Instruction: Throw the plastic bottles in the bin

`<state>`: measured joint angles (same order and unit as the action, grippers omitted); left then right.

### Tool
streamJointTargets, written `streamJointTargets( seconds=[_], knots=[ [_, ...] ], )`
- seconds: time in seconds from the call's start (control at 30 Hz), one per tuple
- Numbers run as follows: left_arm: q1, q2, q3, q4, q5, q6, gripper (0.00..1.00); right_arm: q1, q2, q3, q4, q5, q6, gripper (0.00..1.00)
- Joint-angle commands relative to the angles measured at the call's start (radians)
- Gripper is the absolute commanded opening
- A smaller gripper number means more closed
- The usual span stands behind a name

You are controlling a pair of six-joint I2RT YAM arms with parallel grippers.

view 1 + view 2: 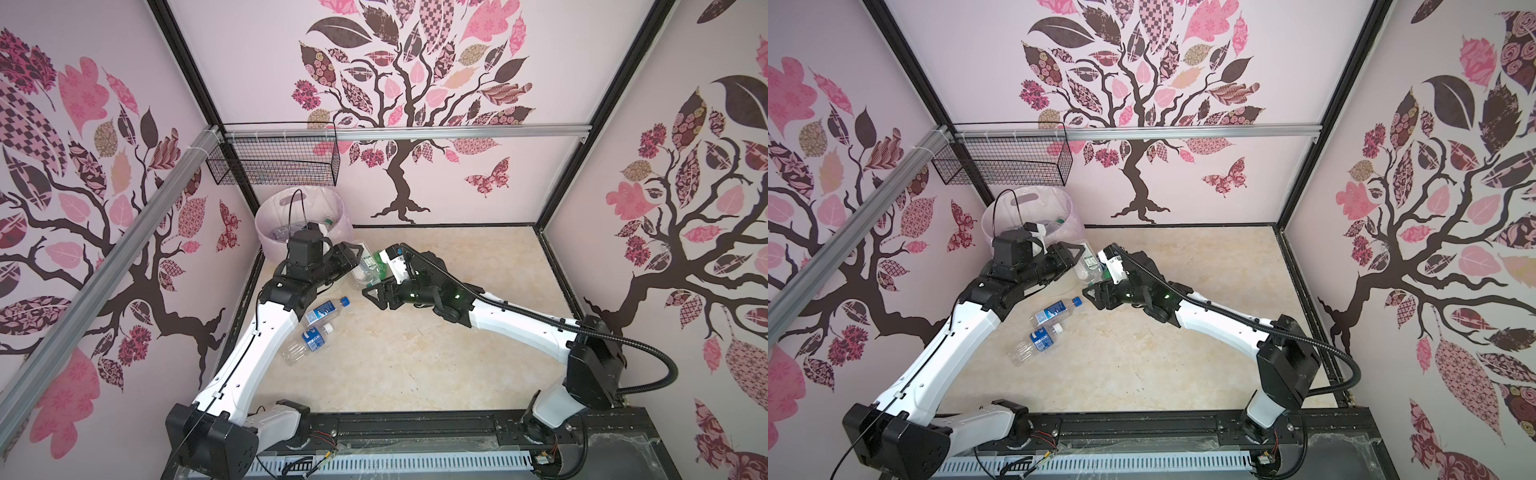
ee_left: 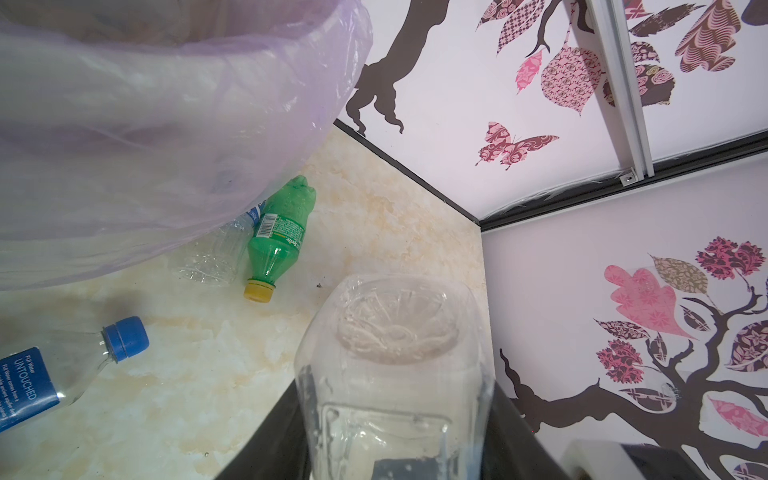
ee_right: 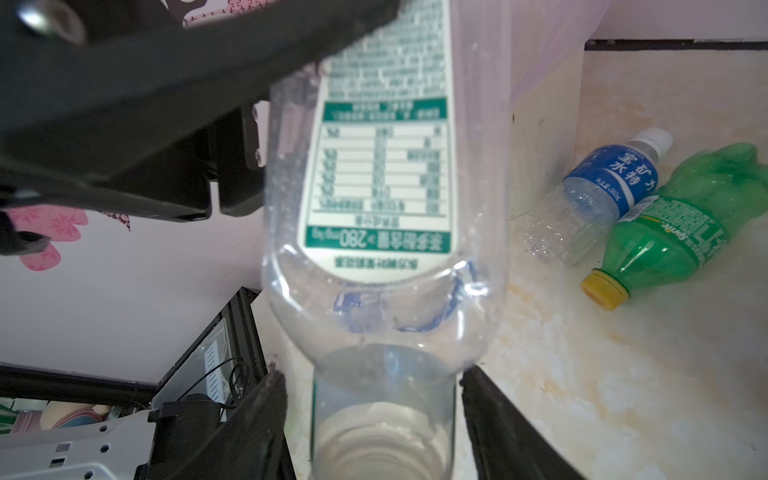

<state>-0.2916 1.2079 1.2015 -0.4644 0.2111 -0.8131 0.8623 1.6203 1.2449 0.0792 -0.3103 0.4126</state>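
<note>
A clear bottle [image 1: 365,262] [image 1: 1089,266] with a green-and-white label hangs above the floor between both grippers, beside the bin [image 1: 266,232] [image 1: 990,222]. My left gripper [image 1: 354,254] [image 2: 395,386] is shut on its base end [image 2: 395,332], both fingers pressed against its sides. My right gripper [image 1: 380,272] [image 3: 372,378] stands open around the bottle's neck [image 3: 382,407], with a gap on each side. On the floor against the bin lie a green bottle [image 2: 278,232] [image 3: 681,232] and a clear blue-labelled one [image 3: 598,195]. Two more blue-labelled bottles [image 1: 326,309] [image 1: 309,338] lie by the left arm.
The pink bin holds several bottles inside its thin liner [image 2: 145,124]. A black wire basket [image 1: 274,162] hangs from the aluminium rail above the bin. Walls close in the floor on three sides.
</note>
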Motion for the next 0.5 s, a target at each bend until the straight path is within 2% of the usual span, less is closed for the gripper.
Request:
streamJointTargets(
  seconds=[0.0, 0.13, 0.3, 0.47],
  knots=[
    [-0.003, -0.027, -0.017, 0.025, 0.011, -0.005, 0.33, -0.001, 0.031, 0.052, 0.012, -0.036, 0.005, 0.66],
    [-0.003, -0.027, -0.02, 0.027, 0.013, -0.006, 0.37, -0.002, 0.038, 0.055, 0.019, -0.041, 0.005, 0.56],
    [-0.003, -0.024, -0.029, 0.026, 0.014, -0.007, 0.48, -0.002, 0.038, 0.064, 0.011, -0.035, -0.001, 0.41],
    [-0.003, -0.024, -0.033, 0.026, 0.01, -0.008, 0.58, -0.001, 0.039, 0.073, 0.007, -0.042, -0.004, 0.36]
  ],
)
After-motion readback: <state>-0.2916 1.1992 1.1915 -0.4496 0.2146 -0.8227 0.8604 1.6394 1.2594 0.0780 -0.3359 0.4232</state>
